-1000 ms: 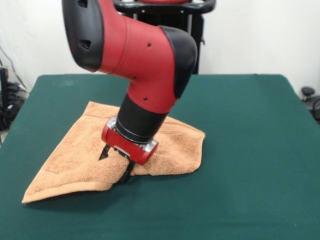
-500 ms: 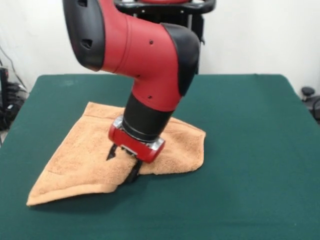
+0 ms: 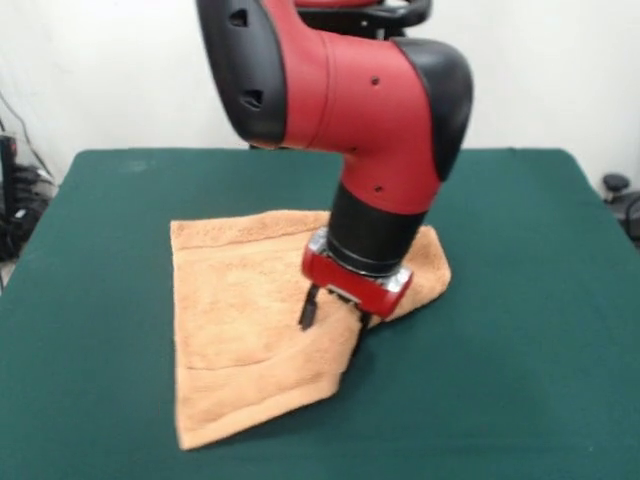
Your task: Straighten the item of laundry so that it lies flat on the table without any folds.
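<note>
lying a little left of centre on the green desk (image 3: 520, 260), the orange-tan towel (image 3: 240, 310), still doubled over itself, with a slanting folded edge running down the right side toward a point at the near corner and another lump of cloth bunched behind the arm. pressing down at that folded right edge, the tool (image 3: 335, 325), two dark fingers (image 3: 308, 312) spread wide with terry between and beneath them; pushing the edge of the upper layer, not pinching it. judging by the pile and the soft creases: light, limp, no stiffness, so only the gripped part follows a pull while the rest drags and rucks; grippy against the cloth-covered desk rather than slippery, not fragile. best taken by a corner or hem of the top layer alone, low to the desk, then peeled outward away from the fold.
</note>
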`<state>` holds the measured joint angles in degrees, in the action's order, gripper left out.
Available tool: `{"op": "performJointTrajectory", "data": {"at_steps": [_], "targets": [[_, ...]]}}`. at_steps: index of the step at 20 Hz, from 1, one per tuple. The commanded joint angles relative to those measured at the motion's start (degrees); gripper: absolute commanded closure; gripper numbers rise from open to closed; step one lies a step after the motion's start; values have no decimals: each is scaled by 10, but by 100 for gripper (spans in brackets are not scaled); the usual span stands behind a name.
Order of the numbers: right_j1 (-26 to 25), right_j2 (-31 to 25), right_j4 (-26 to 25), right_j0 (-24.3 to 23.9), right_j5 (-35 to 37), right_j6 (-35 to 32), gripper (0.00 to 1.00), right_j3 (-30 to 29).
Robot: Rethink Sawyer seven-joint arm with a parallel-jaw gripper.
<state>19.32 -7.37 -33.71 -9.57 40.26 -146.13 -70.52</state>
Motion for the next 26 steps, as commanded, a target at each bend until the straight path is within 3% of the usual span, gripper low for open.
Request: {"op": "performJointTrajectory", "data": {"at_steps": [1, 10, 13, 15, 17, 20, 22, 26], "targets": [[0, -93, 65, 26, 58, 64, 0, -104], [-33, -115, 76, 3, -14, 70, 0, -122], [-10, -88, 54, 30, -9, 51, 0, -118], [26, -46, 24, 71, 40, 53, 0, -102], [77, 7, -7, 121, 148, 77, 0, -84], [104, 60, -47, 171, 246, 111, 0, -59], [95, 94, -80, 213, 312, 116, 0, -24], [19, 138, -143, 295, 447, 84, 0, 59]]}}
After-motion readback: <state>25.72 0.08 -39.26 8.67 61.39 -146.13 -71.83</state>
